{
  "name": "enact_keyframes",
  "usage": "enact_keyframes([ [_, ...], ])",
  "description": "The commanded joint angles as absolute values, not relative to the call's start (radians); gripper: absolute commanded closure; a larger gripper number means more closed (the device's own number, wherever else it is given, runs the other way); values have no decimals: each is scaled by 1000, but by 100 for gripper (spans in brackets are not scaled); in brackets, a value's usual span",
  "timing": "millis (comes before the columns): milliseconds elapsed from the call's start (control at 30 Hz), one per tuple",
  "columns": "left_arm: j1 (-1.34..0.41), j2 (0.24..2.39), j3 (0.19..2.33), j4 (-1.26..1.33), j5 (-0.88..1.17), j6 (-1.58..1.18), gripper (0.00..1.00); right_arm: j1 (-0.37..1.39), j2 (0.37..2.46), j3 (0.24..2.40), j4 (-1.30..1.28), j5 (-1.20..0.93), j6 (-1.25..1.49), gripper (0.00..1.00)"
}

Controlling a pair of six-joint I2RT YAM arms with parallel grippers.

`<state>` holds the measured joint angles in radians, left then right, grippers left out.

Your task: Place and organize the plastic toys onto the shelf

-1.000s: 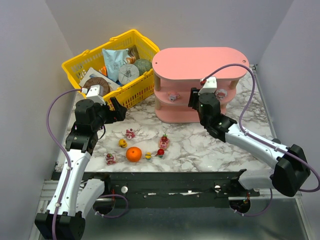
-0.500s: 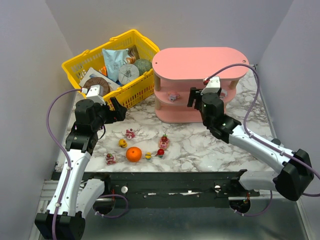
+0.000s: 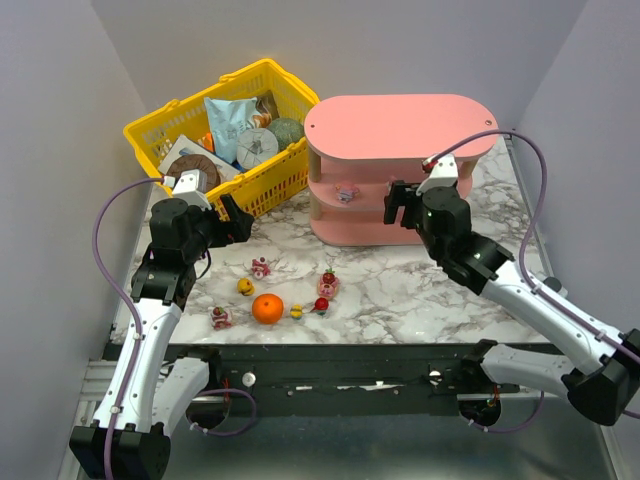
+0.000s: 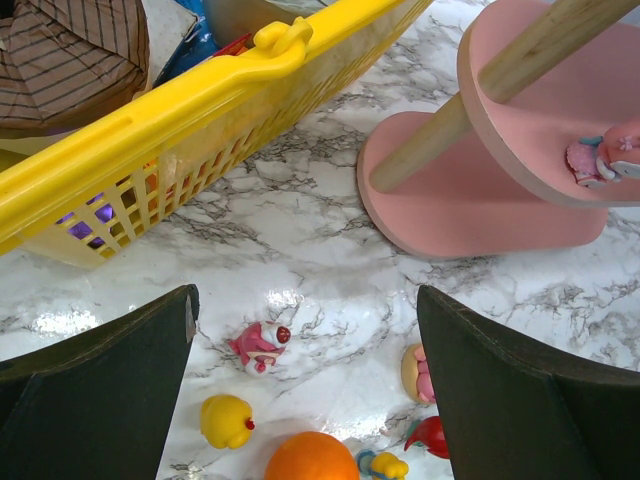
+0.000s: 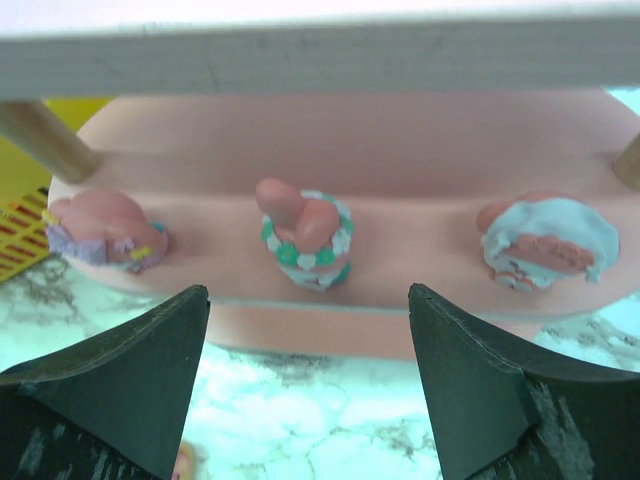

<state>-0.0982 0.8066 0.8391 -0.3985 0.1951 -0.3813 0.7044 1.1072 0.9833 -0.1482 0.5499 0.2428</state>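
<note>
The pink three-tier shelf (image 3: 400, 128) stands at the back centre. In the right wrist view three toys sit on its middle board (image 5: 400, 150): a pink one (image 5: 105, 232), a pink-and-green one (image 5: 305, 235) and a pale blue one (image 5: 548, 243). My right gripper (image 3: 397, 203) (image 5: 308, 300) is open and empty, just in front of that board. Several toys lie on the table: a pink one (image 3: 261, 267) (image 4: 260, 345), a yellow one (image 3: 245, 287) (image 4: 226, 420), a strawberry one (image 3: 328, 282), a red one (image 3: 321, 303). My left gripper (image 3: 235, 222) (image 4: 305, 310) is open and empty, above them.
An orange ball (image 3: 267, 309) (image 4: 312, 458) lies among the loose toys. The yellow mesh basket (image 3: 150, 135) (image 4: 200, 100) with packaged goods stands at the back left, close to the left gripper. Grey walls close in the table on both sides.
My right arm has moved a little to the right and opened the gripper wider at the shelf's middle tier. The left arm and the loose toys have not moved.
</note>
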Motion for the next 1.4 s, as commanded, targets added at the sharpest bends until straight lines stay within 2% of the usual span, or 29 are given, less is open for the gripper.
enact_keyframes([
  [0,-92,804,839,-396,207,-367,1,698,1026,1016,-368,489,333,12],
  [233,-92,807,831,-382,235,-379,1,698,790,818,-401,201,408,12],
  [500,-92,831,827,-376,224,-385,1,698,604,578,-334,100,457,12],
  [933,-92,876,822,-367,152,-362,1,698,710,460,-74,-32,474,12],
  [1367,-92,879,825,-367,106,-357,1,696,821,489,-9,-83,472,12],
])
